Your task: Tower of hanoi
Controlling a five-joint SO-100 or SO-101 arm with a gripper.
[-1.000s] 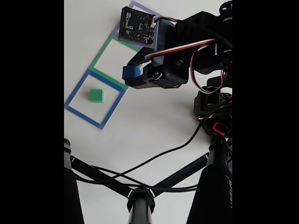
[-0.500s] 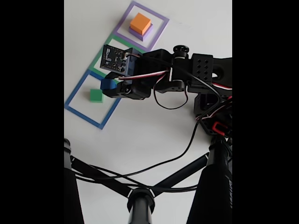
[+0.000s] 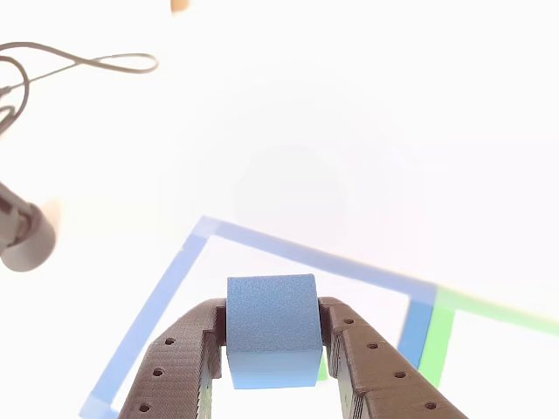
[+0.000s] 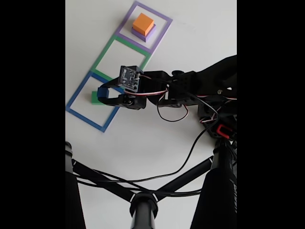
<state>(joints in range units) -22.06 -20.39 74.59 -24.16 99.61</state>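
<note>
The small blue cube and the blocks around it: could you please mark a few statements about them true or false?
1. The gripper holds the small matte blue cube between its fingers. True.
2. The orange cube sits on the flat pale-purple square slab. True.
3. The green cube lies inside the purple square outline. False: it lies inside the blue square outline, under the gripper.
4. The green square outline holds a block. False: no block lies in it.
5. The blue cube hangs over the blue square outline in the other view. True.
</note>
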